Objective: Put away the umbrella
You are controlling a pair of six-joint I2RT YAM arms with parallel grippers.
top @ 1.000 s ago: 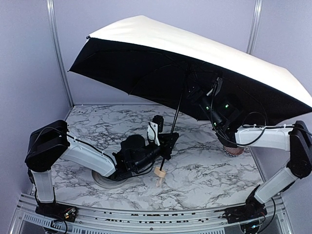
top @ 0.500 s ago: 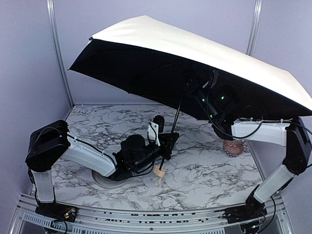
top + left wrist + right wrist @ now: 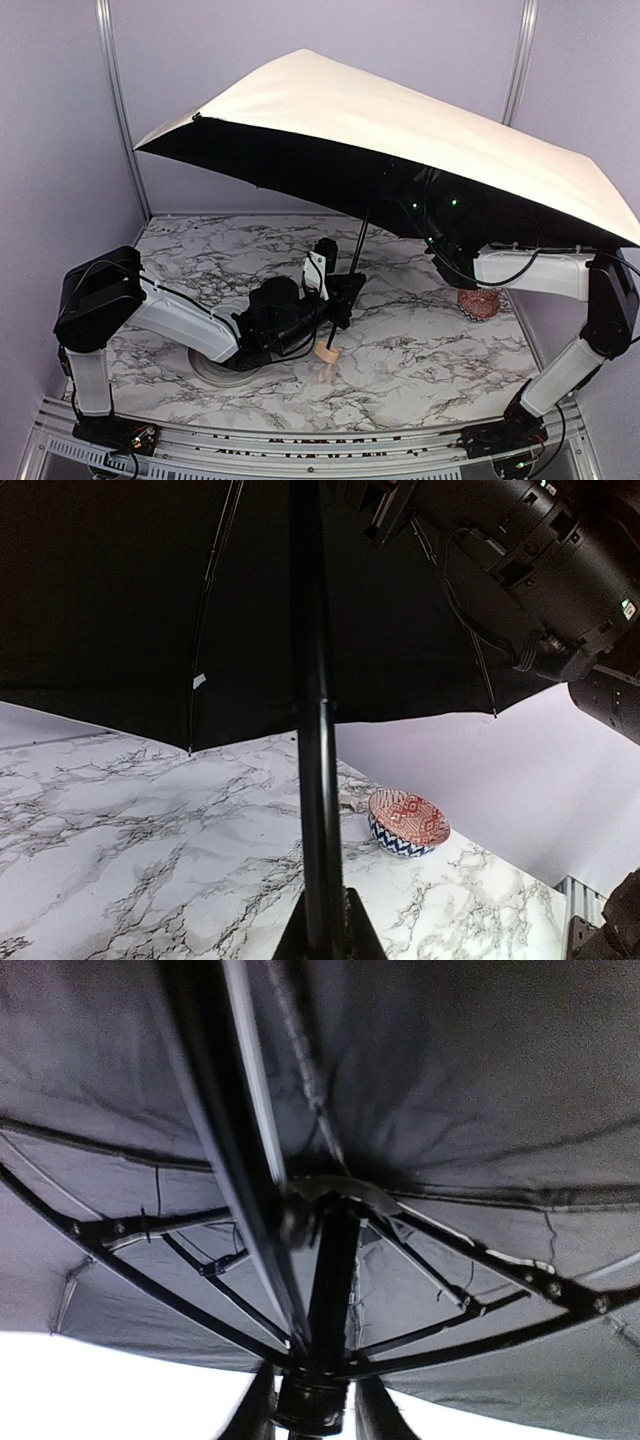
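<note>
The umbrella (image 3: 400, 120) stands open over the table, cream on top and black underneath. Its thin black shaft (image 3: 358, 240) slants down to a tan handle (image 3: 325, 352) just above the marble. My left gripper (image 3: 340, 290) is shut on the lower shaft (image 3: 312, 730), which rises between its fingertips (image 3: 322, 930). My right gripper (image 3: 315, 1410) is up under the canopy, with one finger on each side of the black runner (image 3: 312, 1400) where the ribs meet. In the top view its fingers are hidden in the black lining.
A patterned red and blue bowl (image 3: 408, 822) sits at the right of the marble table (image 3: 420, 340), below my right forearm (image 3: 530, 270). Grey walls and metal posts close in the back and sides. A round plate (image 3: 205, 365) lies under my left arm.
The right gripper's jaws have closed in on the runner. The canopy has tipped, so more of its cream top shows. My left arm has kept still.
</note>
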